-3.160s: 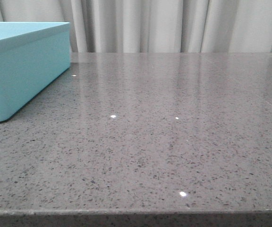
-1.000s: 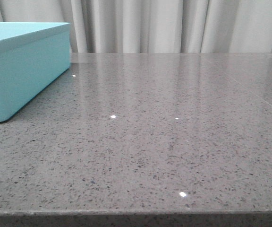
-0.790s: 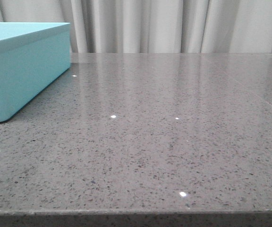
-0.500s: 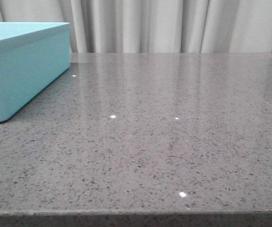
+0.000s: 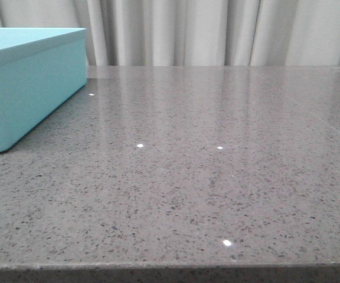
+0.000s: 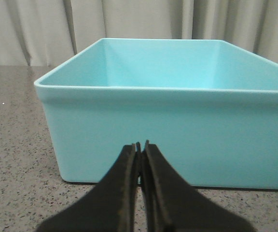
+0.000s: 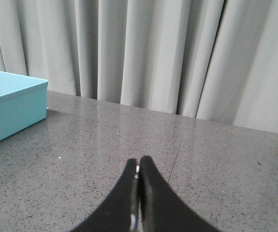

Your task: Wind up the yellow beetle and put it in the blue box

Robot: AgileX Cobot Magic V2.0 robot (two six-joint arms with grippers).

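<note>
The blue box (image 5: 22, 82) stands at the far left of the grey table in the front view. It fills the left wrist view (image 6: 168, 111), where its visible inside shows only bare walls, and its corner shows in the right wrist view (image 7: 8, 108). The yellow beetle is out of view in every frame. My left gripper (image 6: 141, 144) is shut and empty, low over the table just in front of the box's near wall. My right gripper (image 7: 138, 160) is shut and empty above the bare tabletop, to the right of the box. Neither gripper shows in the front view.
The grey speckled tabletop (image 5: 205, 165) has a front edge (image 5: 170, 268) close to the camera. A seam line (image 7: 180, 145) runs across the top. Pale pleated curtains (image 5: 217, 29) hang behind the table.
</note>
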